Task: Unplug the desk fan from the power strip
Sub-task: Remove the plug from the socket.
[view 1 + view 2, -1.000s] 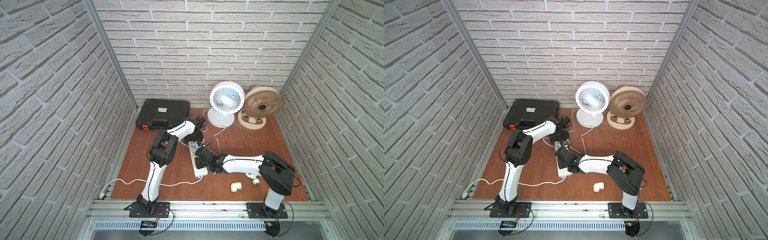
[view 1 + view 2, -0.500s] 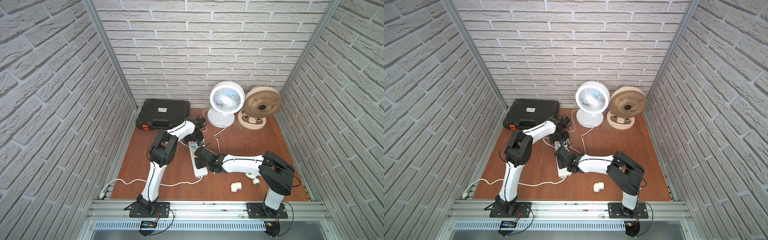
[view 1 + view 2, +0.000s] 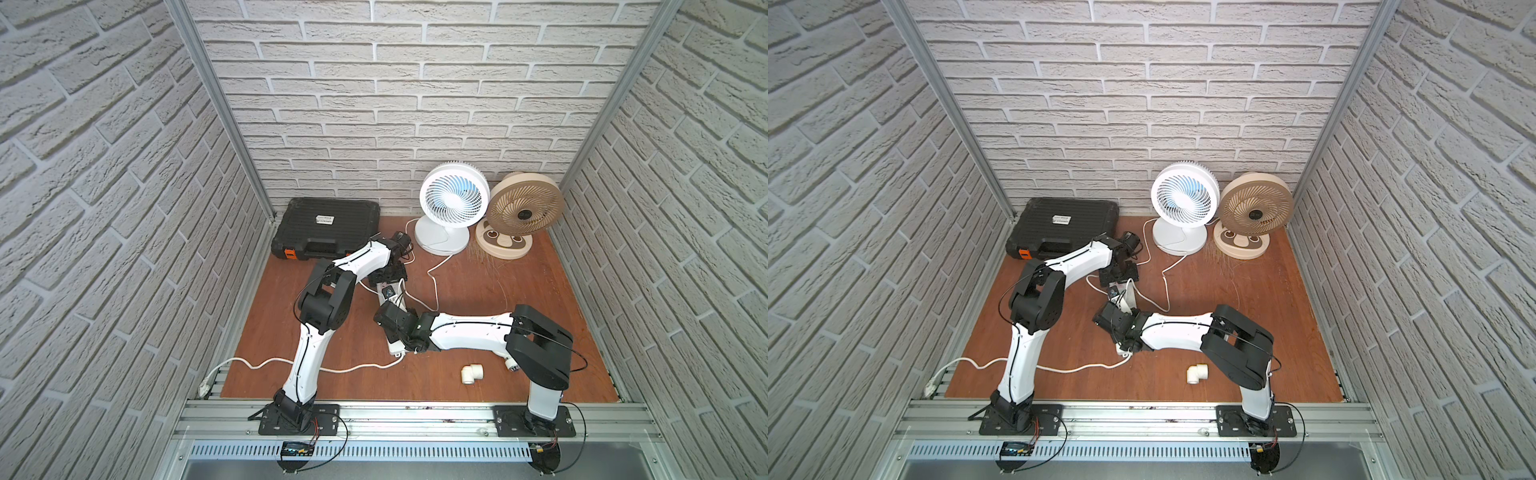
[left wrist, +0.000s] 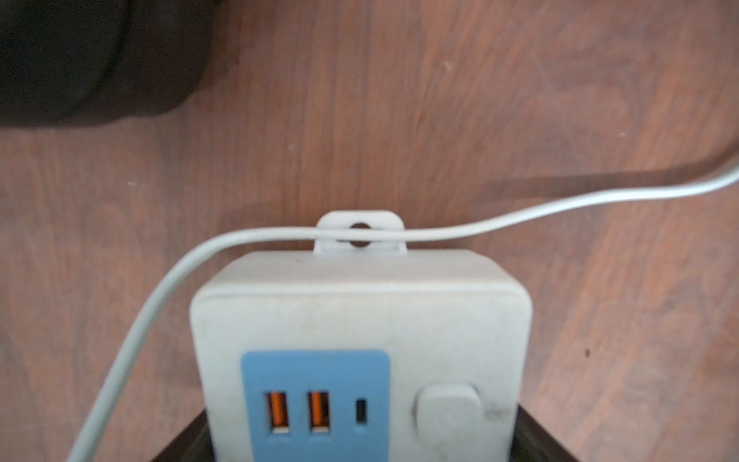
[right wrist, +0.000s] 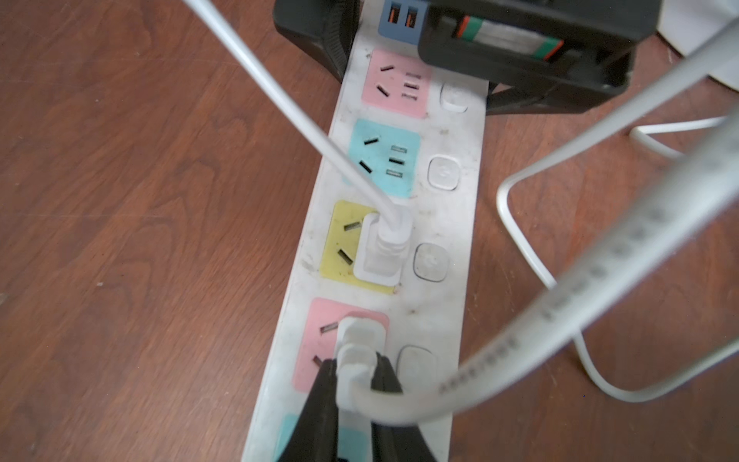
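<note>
**Right gripper clamped on a plug, left gripper pinning the strip**

I see the power strip (image 5: 444, 216) lying flat on the wooden tabletop (image 3: 519, 291), near its middle, running lengthwise away from the arm bases. My right gripper (image 5: 356, 362) sits directly over the strip's nearer half. Its jaws are squeezed tight on a white plug (image 5: 362, 332) seated in a pink socket panel (image 5: 310, 344). The black fingers press the plug's two sides, and its cord bends off just behind them.

One panel farther along, a second white plug (image 5: 386, 244) sits in the yellow panel (image 5: 330, 272), with no finger on it. At the strip's far end my left gripper (image 4: 362, 414) straddles the blue USB panel (image 4: 316, 372). It has a finger against each long side of the casing and pinches it.

The white desk fan (image 3: 453, 199) and the beige desk fan (image 3: 525, 208) stand side by side against the back wall, well apart from the strip. I cannot trace which fan's cord ends in the clamped plug.
</note>
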Robot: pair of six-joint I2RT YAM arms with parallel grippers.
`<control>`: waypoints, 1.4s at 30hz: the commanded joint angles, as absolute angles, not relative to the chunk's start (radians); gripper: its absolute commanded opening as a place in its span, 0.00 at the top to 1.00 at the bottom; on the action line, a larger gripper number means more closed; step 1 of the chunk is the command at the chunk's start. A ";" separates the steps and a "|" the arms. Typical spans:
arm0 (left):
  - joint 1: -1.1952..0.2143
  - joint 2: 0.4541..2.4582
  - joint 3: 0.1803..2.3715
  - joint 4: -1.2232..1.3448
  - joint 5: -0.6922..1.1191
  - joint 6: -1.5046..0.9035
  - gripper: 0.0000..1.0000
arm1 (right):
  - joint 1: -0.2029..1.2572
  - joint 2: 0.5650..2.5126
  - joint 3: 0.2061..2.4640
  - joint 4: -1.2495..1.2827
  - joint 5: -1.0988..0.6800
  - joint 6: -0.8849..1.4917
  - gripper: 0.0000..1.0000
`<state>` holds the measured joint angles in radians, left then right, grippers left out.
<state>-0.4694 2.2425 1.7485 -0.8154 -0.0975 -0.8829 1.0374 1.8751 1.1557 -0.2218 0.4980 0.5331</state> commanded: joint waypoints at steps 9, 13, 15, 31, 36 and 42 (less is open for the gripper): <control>-0.485 2.362 1.673 -0.721 0.029 -0.870 1.00 | 1.029 1.846 1.136 -0.243 0.549 0.520 0.97; -0.486 2.361 1.671 -0.721 0.031 -0.870 1.00 | 0.997 1.818 1.093 -0.205 0.483 0.561 0.97; -0.485 2.361 1.669 -0.720 0.033 -0.869 1.00 | 0.979 1.803 1.070 -0.185 0.446 0.581 0.97; -0.485 2.356 1.679 -0.725 0.035 -0.863 1.00 | 0.908 1.772 1.013 -0.144 0.335 0.645 0.97; -0.485 2.355 1.682 -0.727 0.036 -0.863 1.00 | 0.922 1.781 1.035 -0.177 0.371 0.626 0.97; -0.485 2.354 1.686 -0.728 0.036 -0.862 1.00 | 0.972 1.814 1.104 -0.256 0.478 0.575 0.97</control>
